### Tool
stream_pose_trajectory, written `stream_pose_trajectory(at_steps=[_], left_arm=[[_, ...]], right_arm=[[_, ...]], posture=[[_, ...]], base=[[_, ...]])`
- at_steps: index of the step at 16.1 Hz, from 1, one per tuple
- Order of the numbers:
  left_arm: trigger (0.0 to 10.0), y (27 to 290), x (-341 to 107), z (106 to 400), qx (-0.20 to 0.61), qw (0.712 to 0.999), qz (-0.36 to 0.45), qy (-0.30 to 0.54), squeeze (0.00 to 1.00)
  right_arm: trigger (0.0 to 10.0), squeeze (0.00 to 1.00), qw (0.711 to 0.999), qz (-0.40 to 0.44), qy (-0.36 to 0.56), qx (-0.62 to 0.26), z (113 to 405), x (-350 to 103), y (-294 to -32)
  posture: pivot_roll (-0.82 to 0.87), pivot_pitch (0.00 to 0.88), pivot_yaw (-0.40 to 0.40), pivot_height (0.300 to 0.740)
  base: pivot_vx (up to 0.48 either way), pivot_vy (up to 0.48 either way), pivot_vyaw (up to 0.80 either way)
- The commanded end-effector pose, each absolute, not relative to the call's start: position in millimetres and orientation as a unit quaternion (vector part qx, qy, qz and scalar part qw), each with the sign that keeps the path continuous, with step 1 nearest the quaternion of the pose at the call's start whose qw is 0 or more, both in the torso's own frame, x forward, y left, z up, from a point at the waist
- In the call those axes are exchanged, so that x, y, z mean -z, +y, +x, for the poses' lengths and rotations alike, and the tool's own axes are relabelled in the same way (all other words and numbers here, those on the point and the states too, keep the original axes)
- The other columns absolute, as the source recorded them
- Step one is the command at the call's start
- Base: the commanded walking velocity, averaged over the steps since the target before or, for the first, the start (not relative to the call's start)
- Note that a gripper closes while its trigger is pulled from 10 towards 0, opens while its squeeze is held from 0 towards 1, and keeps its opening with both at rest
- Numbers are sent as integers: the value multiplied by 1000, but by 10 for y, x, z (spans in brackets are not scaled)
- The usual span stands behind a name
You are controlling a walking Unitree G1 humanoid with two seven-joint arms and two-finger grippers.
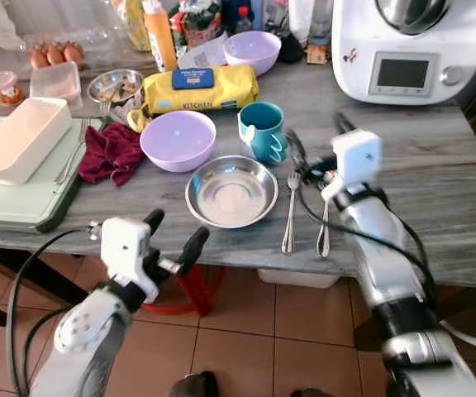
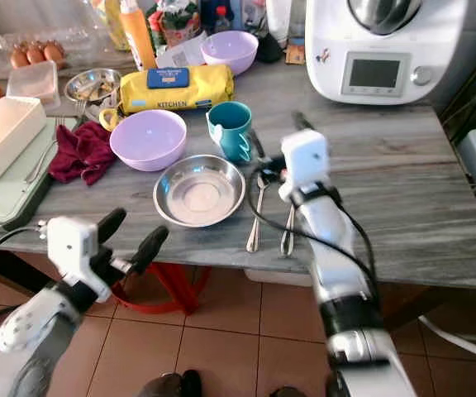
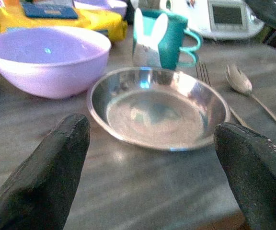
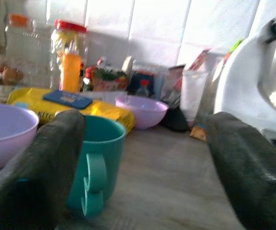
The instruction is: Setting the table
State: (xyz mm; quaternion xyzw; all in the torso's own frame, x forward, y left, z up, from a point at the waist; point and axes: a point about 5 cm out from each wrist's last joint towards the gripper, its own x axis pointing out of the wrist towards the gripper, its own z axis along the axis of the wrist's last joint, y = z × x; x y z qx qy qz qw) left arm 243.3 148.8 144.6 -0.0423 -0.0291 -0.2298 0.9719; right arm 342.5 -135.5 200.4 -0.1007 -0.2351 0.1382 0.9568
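— Where does the steel bowl (image 1: pixel 231 191) sit?
— Near the front edge of the tabletop (image 1: pixel 436 165), about midway along it. It stands empty and upright. A fork (image 1: pixel 291 212) and a spoon (image 1: pixel 324 223) lie side by side just to its right, handles toward the front edge.

— And behind it?
— A teal mug (image 1: pixel 262 130) stands just behind the bowl's right side, and a lilac bowl (image 1: pixel 178 140) behind its left. Beside that bowl lies a dark red cloth (image 1: pixel 110 154), next to a pale green tray (image 1: pixel 23 203) at the left edge.

— The grippers?
— The left gripper (image 1: pixel 174 236) hangs off the front edge, above tabletop level, fingers (image 3: pixel 47 177) spread wide and pointing at the steel bowl. The right gripper (image 1: pixel 316 141) is over the tabletop above the cutlery, just right of the mug, fingers (image 4: pixel 42 172) wide apart, holding nothing.

— Farther back?
— A yellow packet (image 1: pixel 201 88), a second lilac bowl (image 1: pixel 252 51), and a white kitchen machine (image 1: pixel 403 50) at the far right corner.
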Motion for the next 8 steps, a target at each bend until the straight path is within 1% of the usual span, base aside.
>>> stream_pose_trajectory(at_steps=[1, 4, 8], left_arm=[[10000, 1498, -1413, 2452, 223, 974, -40, -26, 0], [10000, 1448, -1410, 2532, 231, 971, -40, -38, 0], [10000, 1475, -1373, 2549, 219, 975, -27, -42, 0]], right_arm=[[10000, 1000, 956, -102, -244, -125, 3368, -2066, -1372], [10000, 1000, 968, -95, -226, -45, 3082, -1982, -1501], [10000, 1000, 977, -91, -193, -4, 2829, -1890, -1562]], posture=[[-20, 90, 56, 740], [-52, 73, 62, 740], [-76, 76, 68, 740]], base=[[0, 0, 0], [0, 0, 0], [0, 0, 0]])
